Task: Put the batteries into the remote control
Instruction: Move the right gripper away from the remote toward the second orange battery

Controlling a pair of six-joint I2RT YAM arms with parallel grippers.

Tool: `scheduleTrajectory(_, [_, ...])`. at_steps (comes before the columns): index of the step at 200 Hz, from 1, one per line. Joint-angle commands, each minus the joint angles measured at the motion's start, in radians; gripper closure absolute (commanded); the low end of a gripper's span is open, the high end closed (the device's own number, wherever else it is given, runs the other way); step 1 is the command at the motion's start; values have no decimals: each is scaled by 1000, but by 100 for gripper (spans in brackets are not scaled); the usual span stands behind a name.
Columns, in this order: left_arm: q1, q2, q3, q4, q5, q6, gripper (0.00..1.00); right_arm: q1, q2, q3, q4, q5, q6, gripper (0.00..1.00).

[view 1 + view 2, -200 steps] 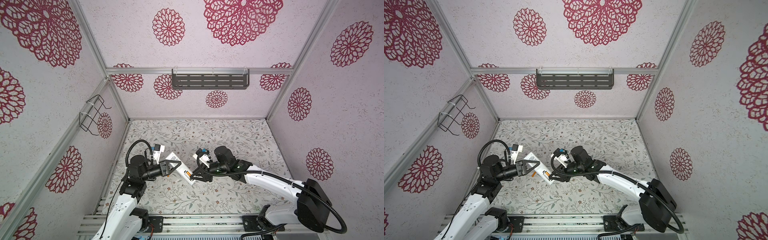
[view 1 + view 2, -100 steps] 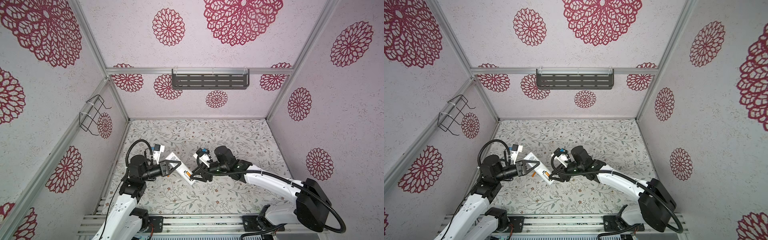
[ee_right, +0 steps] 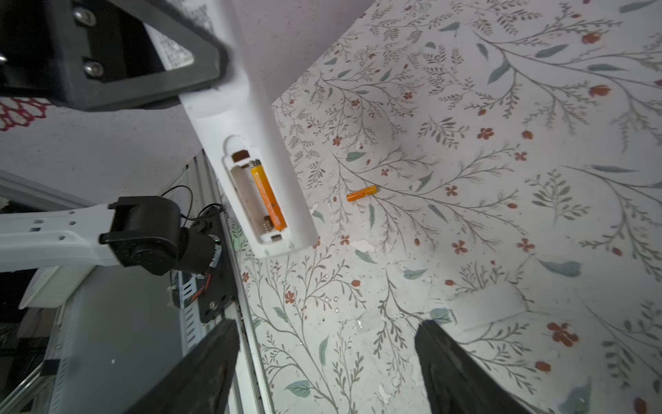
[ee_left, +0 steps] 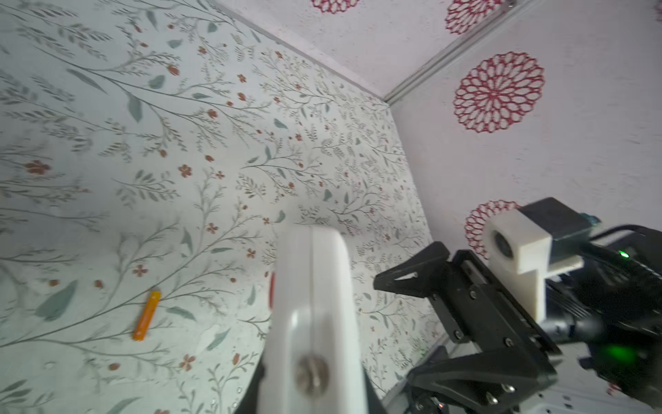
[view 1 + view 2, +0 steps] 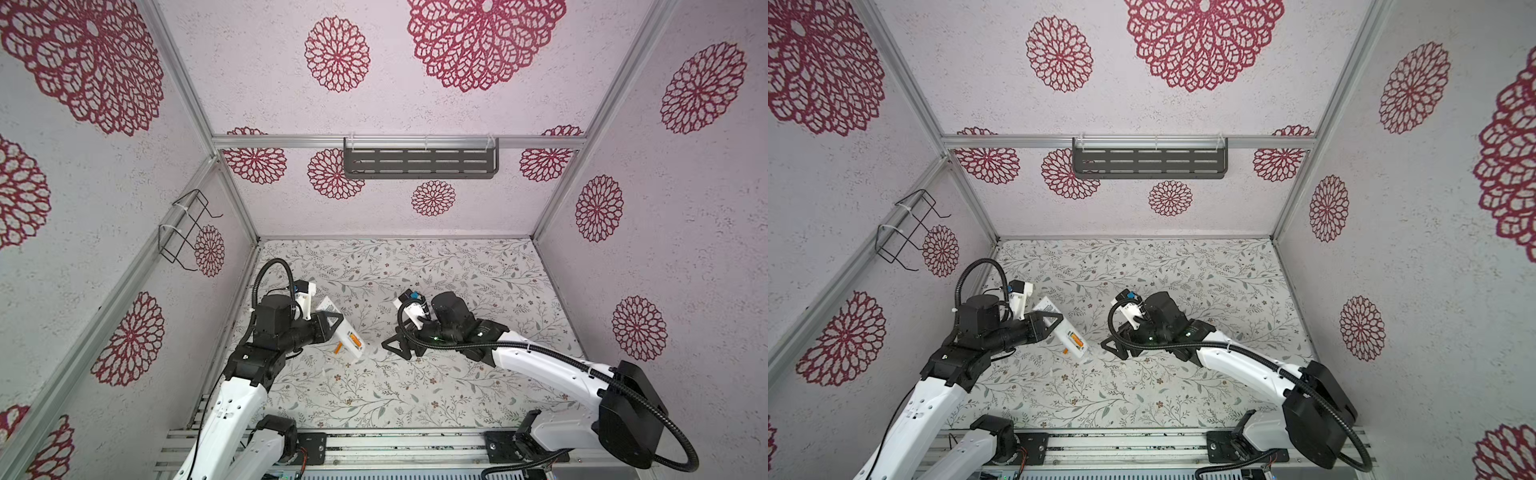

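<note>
My left gripper (image 5: pixel 332 322) is shut on the white remote control (image 5: pixel 345 336), holding it tilted above the floral table with its back up. The battery bay is open. One orange battery (image 3: pixel 268 195) lies in a slot of the remote control (image 3: pixel 258 118), and the slot beside it is bare. A second orange battery (image 3: pixel 361 193) lies loose on the table, below the remote's free end; it is the battery (image 4: pixel 146 315) in the left wrist view. My right gripper (image 5: pixel 392 347) hovers just right of the remote's end, open and holding nothing. Its jaws stand wide apart in the right wrist view (image 3: pixel 324 326).
A grey slotted shelf (image 5: pixel 419 163) hangs on the back wall and a black wire basket (image 5: pixel 185 230) on the left wall. Metal rails (image 5: pixel 374 440) run along the table's front edge. Small white flecks dot the floral table (image 5: pixel 415 282) near the remote.
My right gripper's jaws have opened beside the remote's end. My left arm has turned and moved left, away from the right gripper, and the left gripper still holds the remote.
</note>
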Motion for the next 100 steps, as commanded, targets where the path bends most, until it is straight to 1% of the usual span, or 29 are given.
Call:
scheduleTrajectory(1, [6, 25, 61, -151, -206, 123, 100, 46, 4, 45, -54, 234, -5, 15])
scheduleTrajectory(8, [6, 37, 73, -168, -240, 137, 100, 65, 18, 56, -69, 274, -9, 14])
scheduleTrajectory(9, [6, 39, 74, -171, -244, 138, 100, 68, 19, 58, -70, 280, -9, 13])
scheduleTrajectory(11, [8, 44, 78, -177, -254, 142, 100, 72, 24, 63, -74, 286, -10, 5])
scheduleTrajectory(12, [7, 46, 80, -179, -259, 143, 100, 73, 26, 65, -74, 290, -11, 3])
scheduleTrajectory(16, [6, 54, 86, -189, -282, 147, 100, 82, 37, 72, -79, 304, -12, 1])
scheduleTrajectory(29, [7, 77, 107, -215, -356, 157, 100, 108, 82, 104, -97, 336, 1, 1])
scheduleTrajectory(44, [8, 87, 119, -236, -461, 161, 100, 134, 153, 154, -111, 343, 27, 1])
scheduleTrajectory(67, [9, 90, 122, -240, -558, 185, 100, 192, 272, 265, -156, 391, 50, 1])
scheduleTrajectory(82, [10, 100, 130, -260, -623, 194, 100, 219, 359, 354, -200, 452, 115, 2])
scheduleTrajectory(100, [13, 95, 123, -269, -706, 189, 100, 228, 467, 472, -272, 461, 206, 6])
